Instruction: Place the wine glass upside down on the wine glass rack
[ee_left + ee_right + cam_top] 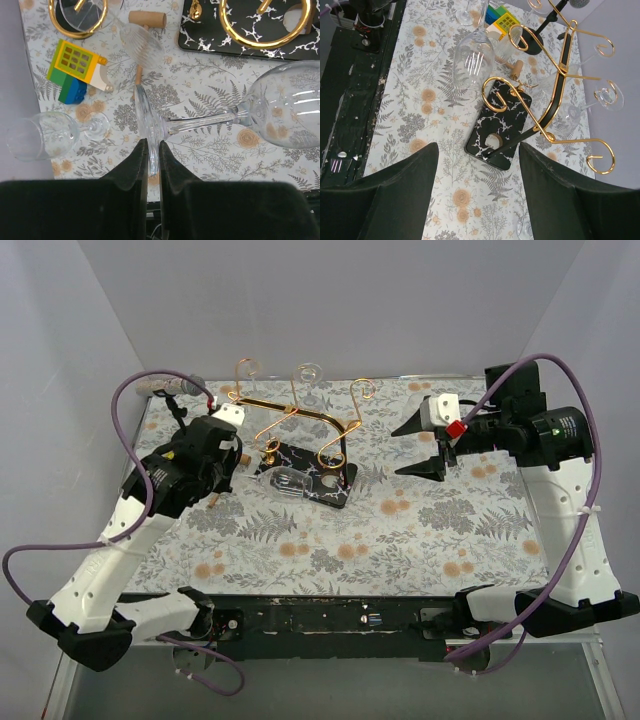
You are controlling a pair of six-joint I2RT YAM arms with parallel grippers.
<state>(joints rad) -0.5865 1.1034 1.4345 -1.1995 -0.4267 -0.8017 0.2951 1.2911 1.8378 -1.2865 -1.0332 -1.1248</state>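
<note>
My left pincer (152, 146) is clamped on the foot of the glass (285, 110); the two black fingers (131, 167) pinch the thin disc edge-on, with barely a slit between them; the stem runs level away from the foot and the bowl lies on its side beyond it. The bowl is just beside the near edge of the rack (502, 120), high above its black base veined in white; from above it overlaps that base; the bowl hangs high over the cloth (400, 530). The glass is not on any of the gold hooks; they curl at about the same height as it.

My right pincer (425, 448) stands wide apart and holds nothing; it hangs over the cloth to the right of the rack, well apart from it, fingers pointed toward it; its wrist view looks down the gold wire and the base between the fingers.

Left of my held glass a small glass (47, 132) lies on its side; near it sits a block (77, 70) of yellow, green, blue and white; beyond that, a ribbed glass (142, 45) and a wooden mallet (145, 22).
</note>
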